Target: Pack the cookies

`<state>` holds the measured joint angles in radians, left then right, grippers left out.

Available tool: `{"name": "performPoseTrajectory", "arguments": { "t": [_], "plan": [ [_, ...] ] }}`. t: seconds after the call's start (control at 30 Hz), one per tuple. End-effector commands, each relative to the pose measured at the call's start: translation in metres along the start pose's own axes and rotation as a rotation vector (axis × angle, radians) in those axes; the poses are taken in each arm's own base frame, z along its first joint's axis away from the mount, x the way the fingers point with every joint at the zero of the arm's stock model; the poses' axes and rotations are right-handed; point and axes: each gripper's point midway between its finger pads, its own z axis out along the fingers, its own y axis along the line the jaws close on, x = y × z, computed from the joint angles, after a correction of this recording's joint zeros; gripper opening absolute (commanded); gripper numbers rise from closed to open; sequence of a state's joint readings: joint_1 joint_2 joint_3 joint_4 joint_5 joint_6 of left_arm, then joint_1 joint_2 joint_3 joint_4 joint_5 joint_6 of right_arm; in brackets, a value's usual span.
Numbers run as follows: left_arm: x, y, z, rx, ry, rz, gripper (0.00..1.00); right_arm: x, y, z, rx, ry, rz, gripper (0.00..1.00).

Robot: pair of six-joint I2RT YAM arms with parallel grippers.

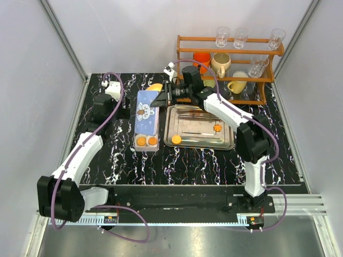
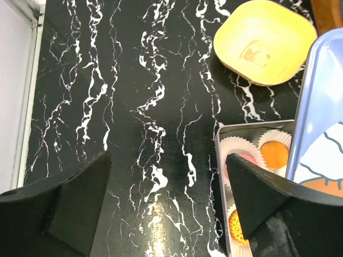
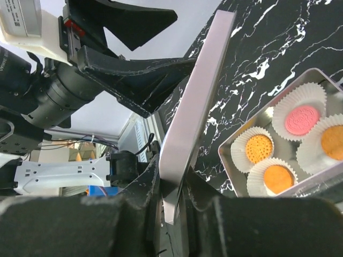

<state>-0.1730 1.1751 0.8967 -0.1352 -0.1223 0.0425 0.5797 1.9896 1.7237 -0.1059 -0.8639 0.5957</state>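
Orange round cookies (image 3: 265, 176) are sitting in the silver tin (image 2: 220, 171), two are waiting on the steel tray (image 1: 193, 132), the right end effector (image 3: 174, 201) is gripping the pale-blue lid (image 3: 198, 96), and the left end effector (image 2: 169, 187) is hanging open.

No words or numbers to read anywhere here. The pale blue rectangular lid (image 1: 146, 111) carries only a cartoon drawing, with no lettering I can make out. Well to the near side of that lid, a small orange-and-blue sticker (image 1: 111, 218) is too tiny to read.
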Motion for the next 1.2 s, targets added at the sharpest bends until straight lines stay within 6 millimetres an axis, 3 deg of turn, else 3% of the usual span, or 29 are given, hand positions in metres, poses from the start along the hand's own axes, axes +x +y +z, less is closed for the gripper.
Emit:
{"name": "performPoseTrajectory", "arguments": {
  "t": [0.0, 0.4, 0.8, 1.17],
  "plan": [
    [-0.016, 0.014, 0.008, -0.061, -0.047, -0.041, 0.91, -0.002, 0.004, 0.013, -0.117, 0.001, -0.008, 0.03],
    [-0.001, 0.028, 0.011, -0.052, -0.027, -0.08, 0.91, 0.02, -0.031, 0.041, -0.167, 0.041, 0.124, 0.02],
    [0.02, 0.009, 0.017, 0.056, -0.007, -0.08, 0.91, 0.036, -0.047, 0.062, -0.204, 0.099, 0.189, 0.02],
    [0.043, -0.001, 0.028, 0.104, 0.037, -0.083, 0.91, 0.047, -0.056, 0.068, -0.213, 0.127, 0.218, 0.03]
  ]
}}
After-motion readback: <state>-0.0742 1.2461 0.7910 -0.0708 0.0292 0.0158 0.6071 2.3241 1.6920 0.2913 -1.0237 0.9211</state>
